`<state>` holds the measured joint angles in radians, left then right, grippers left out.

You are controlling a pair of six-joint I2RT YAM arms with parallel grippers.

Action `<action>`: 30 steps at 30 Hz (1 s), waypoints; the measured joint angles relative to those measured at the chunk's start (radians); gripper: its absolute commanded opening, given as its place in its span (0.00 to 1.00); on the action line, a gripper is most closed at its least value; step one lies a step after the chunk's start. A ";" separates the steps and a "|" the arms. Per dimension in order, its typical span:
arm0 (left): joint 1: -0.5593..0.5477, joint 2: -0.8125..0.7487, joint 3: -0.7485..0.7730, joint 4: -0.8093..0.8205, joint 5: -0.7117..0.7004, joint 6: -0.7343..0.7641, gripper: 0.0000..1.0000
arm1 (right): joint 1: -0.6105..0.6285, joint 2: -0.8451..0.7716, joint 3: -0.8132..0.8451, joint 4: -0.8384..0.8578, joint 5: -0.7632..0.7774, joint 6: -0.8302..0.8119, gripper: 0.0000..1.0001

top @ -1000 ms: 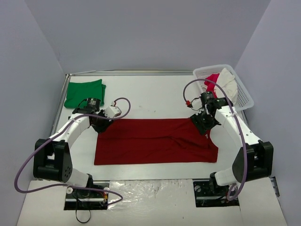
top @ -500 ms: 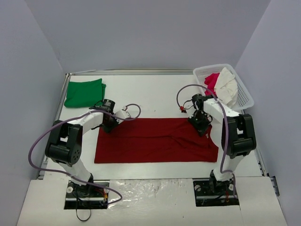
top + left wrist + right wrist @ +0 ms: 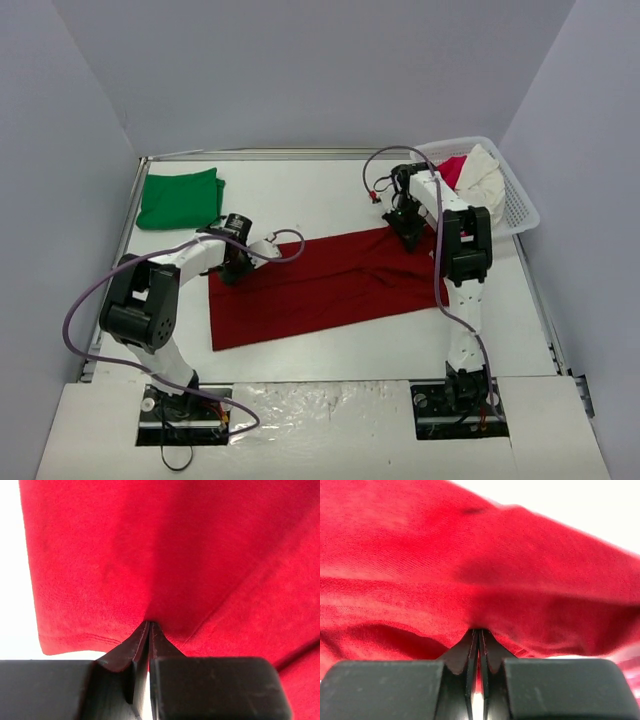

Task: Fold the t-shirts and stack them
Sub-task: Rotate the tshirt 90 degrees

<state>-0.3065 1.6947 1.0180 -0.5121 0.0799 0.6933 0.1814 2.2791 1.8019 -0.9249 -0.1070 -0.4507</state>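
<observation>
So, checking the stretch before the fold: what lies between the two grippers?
Only the dark red t-shirt, its far edge running from the left gripper to the right gripper, both pinching it. The top view shows this.

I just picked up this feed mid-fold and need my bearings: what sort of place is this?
Probably a lab robot cell, not a home: bare grey walls box in a white table, with two arms bolted at its near edge, and a white laundry basket in the far right corner.
</observation>
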 measured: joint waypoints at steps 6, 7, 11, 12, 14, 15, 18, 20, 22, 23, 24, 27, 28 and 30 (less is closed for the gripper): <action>-0.104 -0.006 -0.001 -0.093 -0.022 -0.008 0.02 | -0.002 0.241 0.461 -0.068 0.014 0.029 0.00; -0.135 -0.008 -0.001 -0.109 -0.021 -0.016 0.02 | -0.001 0.279 0.534 -0.063 0.019 0.034 0.00; -0.249 -0.008 0.005 -0.150 -0.004 -0.050 0.02 | 0.012 0.385 0.737 -0.002 0.050 0.050 0.00; -0.274 -0.004 0.011 -0.163 0.007 -0.058 0.02 | 0.019 0.393 0.750 0.019 0.059 0.051 0.00; -0.326 0.022 0.043 -0.198 0.032 -0.076 0.02 | 0.043 0.401 0.759 0.059 0.080 0.051 0.00; -0.349 0.040 0.065 -0.215 0.039 -0.083 0.02 | 0.056 0.403 0.761 0.077 0.086 0.051 0.00; -0.420 0.093 0.127 -0.253 0.051 -0.105 0.02 | 0.104 0.421 0.786 0.119 0.094 0.050 0.00; -0.476 0.120 0.166 -0.273 0.062 -0.122 0.02 | 0.140 0.436 0.808 0.151 0.095 0.047 0.00; -0.531 0.141 0.198 -0.282 0.089 -0.142 0.03 | 0.174 0.446 0.817 0.178 0.095 0.042 0.00; -0.551 0.148 0.211 -0.286 0.108 -0.154 0.02 | 0.188 0.448 0.819 0.190 0.095 0.038 0.00; -0.571 0.158 0.225 -0.290 0.132 -0.167 0.02 | 0.204 0.450 0.820 0.204 0.095 0.036 0.00; -0.623 0.188 0.272 -0.300 0.207 -0.208 0.02 | 0.237 0.452 0.820 0.232 0.088 0.034 0.00; -0.637 0.198 0.285 -0.302 0.228 -0.219 0.02 | 0.245 0.452 0.820 0.237 0.084 0.034 0.00; -0.665 0.209 0.298 -0.304 0.265 -0.237 0.02 | 0.259 0.452 0.820 0.247 0.079 0.032 0.00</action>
<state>-0.9718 1.9034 1.3155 -0.8158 0.3447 0.4568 0.4404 2.7312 2.6221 -0.6781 -0.0284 -0.4187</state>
